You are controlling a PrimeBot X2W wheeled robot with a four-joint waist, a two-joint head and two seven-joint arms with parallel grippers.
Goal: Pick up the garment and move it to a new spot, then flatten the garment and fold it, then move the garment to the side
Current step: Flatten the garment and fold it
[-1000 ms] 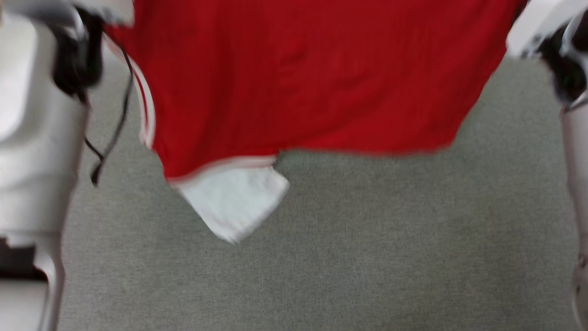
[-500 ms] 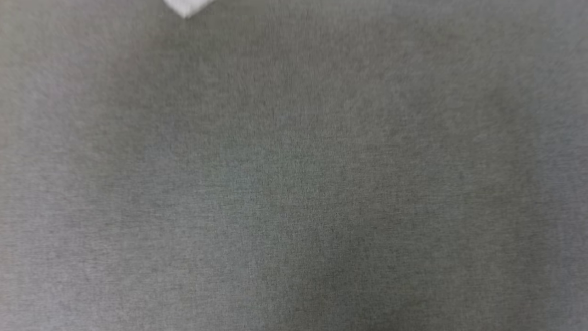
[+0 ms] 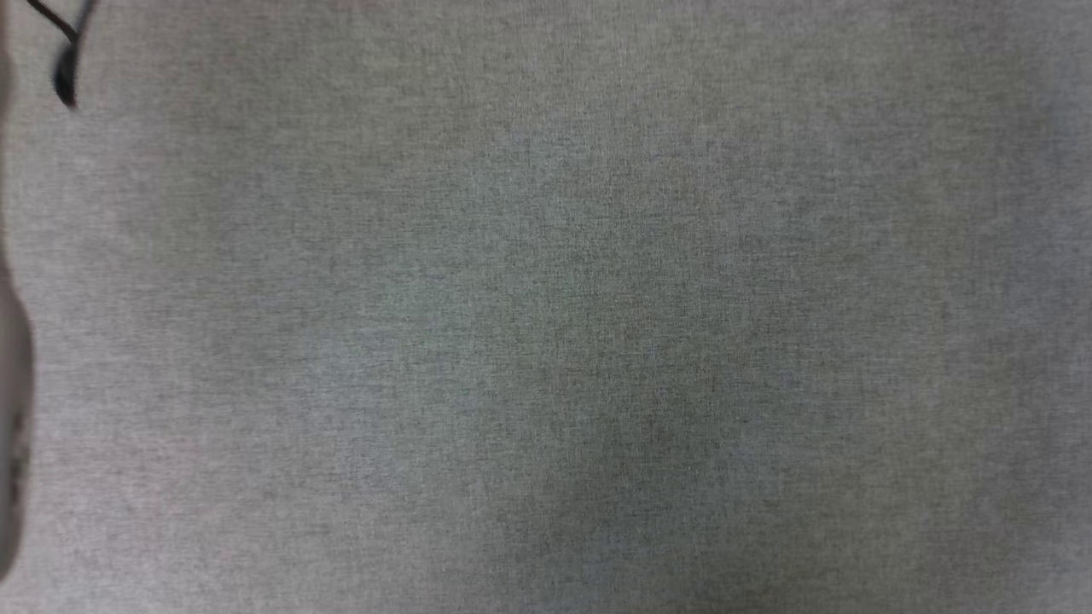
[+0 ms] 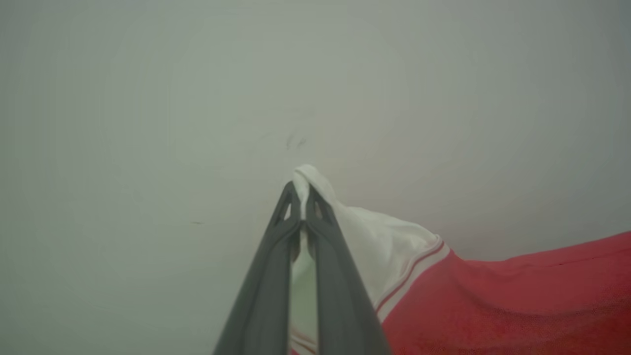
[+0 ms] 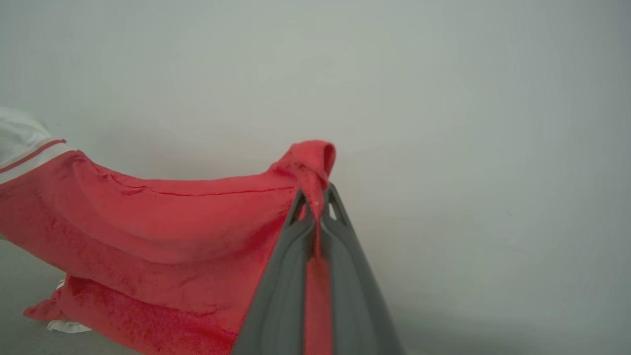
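Left jaws pinch the white sleeve [image 4: 379, 241] tip, right jaws a bunched red corner — the garment [image 5: 148, 231] hangs stretched between them, hem near the floor [image 3: 546, 307]. Such thin pinches may slip under a tug — or the hem drags and crumples.

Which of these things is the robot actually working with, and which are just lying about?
Part of the job:
garment, red with a white sleeve
left gripper, shut on that sleeve
right gripper, shut on the red cloth

Just there:
grey surface below
black cable, at the head view's upper left
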